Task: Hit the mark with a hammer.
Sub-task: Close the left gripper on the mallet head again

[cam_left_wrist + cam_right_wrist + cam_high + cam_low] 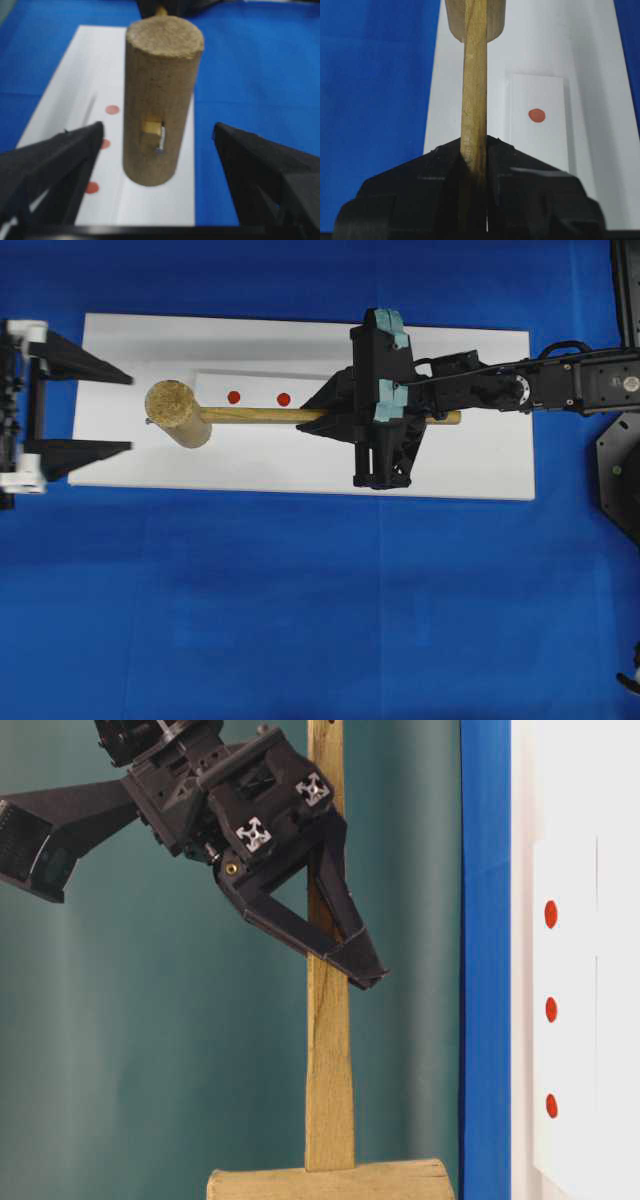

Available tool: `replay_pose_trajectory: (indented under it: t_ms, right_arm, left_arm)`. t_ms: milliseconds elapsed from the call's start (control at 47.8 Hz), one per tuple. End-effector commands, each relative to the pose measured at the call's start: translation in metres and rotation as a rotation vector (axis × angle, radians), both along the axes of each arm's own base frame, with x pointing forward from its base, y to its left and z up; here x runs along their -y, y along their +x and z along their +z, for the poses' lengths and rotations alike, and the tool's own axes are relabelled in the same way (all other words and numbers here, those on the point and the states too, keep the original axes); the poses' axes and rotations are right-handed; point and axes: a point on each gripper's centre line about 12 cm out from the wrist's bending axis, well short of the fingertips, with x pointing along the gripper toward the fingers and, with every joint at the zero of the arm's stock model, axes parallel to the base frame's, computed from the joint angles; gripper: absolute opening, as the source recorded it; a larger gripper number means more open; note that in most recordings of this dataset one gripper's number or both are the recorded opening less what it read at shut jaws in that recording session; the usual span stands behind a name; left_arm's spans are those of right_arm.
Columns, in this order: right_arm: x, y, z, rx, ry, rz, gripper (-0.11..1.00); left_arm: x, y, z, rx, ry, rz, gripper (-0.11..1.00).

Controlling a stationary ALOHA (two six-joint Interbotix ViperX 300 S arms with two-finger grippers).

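Hammer (240, 415) held over the white board (480, 460) by the right gripper (352, 416).

The right gripper's fingers were clenched on the wooden handle at mid-frame in the overhead view, the head lying at centre left beside two red dots (233, 397) on the raised strip (300, 383). Which dot was the mark could not be told. At the left edge, the left gripper (85, 406) stood spread wide and released, holding nothing.

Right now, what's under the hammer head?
The hammer head hangs over the white board. Overhead shows only two red dots; the third is covered by the right gripper. The left wrist view shows all three dots beside the head.
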Motion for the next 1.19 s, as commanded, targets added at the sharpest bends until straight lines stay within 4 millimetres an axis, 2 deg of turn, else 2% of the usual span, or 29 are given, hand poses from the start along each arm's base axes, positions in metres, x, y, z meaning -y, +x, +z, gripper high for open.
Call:
replay_pose_trajectory:
  t_ms: [0,188,502,690,878,941,1004,1108,1171]
  right_arm:
    - [0.000,0.005,0.019,0.051,-0.010,0.002,0.02]
    - [0.000,0.005,0.019,0.051,-0.010,0.000,0.02]
    - [0.000,0.005,0.019,0.051,-0.010,0.002,0.02]
    - [0.000,0.005,0.019,0.050,-0.009,0.001,0.02]
    - [0.000,0.005,0.018,0.049,-0.010,0.000,0.02]
    - [0.000,0.005,0.019,0.051,-0.011,0.002,0.02]
    - [0.000,0.005,0.019,0.053,-0.012,-0.001,0.02]
    - [0.000,0.005,0.019,0.051,-0.010,0.000,0.02]
    - [0.000,0.005,0.019,0.051,-0.010,0.000,0.02]
  left_arm:
    - [-0.002,0.018,0.005,0.011,0.002,0.003,0.92]
    - [-0.003,0.043,-0.003,-0.031,0.000,0.004,0.94]
    - [-0.006,0.073,-0.004,-0.063,0.000,0.009,0.94]
    - [-0.007,0.082,-0.004,-0.066,0.003,0.010,0.94]
    - [-0.010,0.083,-0.004,-0.071,0.005,0.018,0.93]
    - [-0.012,0.082,-0.007,-0.087,0.007,0.025,0.88]
    - [-0.012,0.080,-0.010,-0.105,0.010,0.024,0.77]
    - [-0.012,0.079,-0.012,-0.121,0.012,0.021,0.44]
    - [-0.012,0.079,-0.013,-0.122,0.012,0.021,0.44]
